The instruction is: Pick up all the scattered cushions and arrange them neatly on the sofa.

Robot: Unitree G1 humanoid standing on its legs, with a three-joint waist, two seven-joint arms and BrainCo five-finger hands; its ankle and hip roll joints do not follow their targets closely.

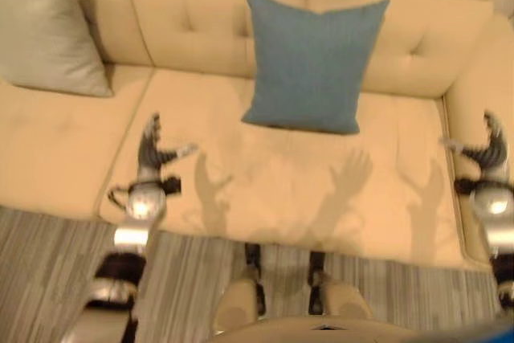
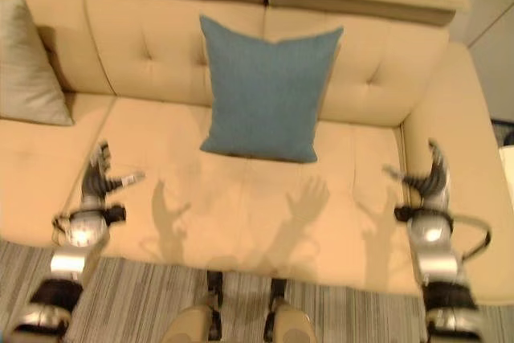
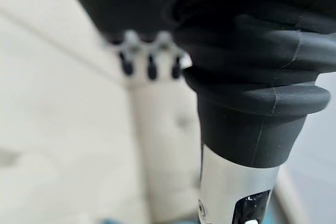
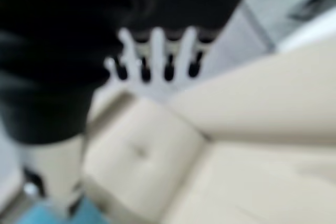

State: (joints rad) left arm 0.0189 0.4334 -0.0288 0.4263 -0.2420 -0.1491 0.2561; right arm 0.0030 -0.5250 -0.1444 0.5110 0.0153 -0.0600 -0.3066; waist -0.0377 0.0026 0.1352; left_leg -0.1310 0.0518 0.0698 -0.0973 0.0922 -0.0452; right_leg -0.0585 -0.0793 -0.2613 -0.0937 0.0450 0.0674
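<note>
A blue cushion (image 1: 312, 60) stands upright against the backrest of the beige sofa (image 1: 241, 174), near the middle of its right seat. A grey cushion (image 1: 46, 34) leans against the backrest at the far left. My left hand (image 1: 152, 150) hovers open over the front left of the seat, fingers straight and thumb out, holding nothing. My right hand (image 2: 430, 173) is open too, above the seat's right end beside the armrest, and it is empty. Straight fingers (image 4: 157, 56) show in the right wrist view over the sofa.
A striped grey rug (image 1: 48, 271) covers the floor in front of the sofa. The sofa's right armrest (image 2: 474, 166) rises close beside my right hand. Bare seat (image 2: 257, 198) lies between my two hands, below the blue cushion.
</note>
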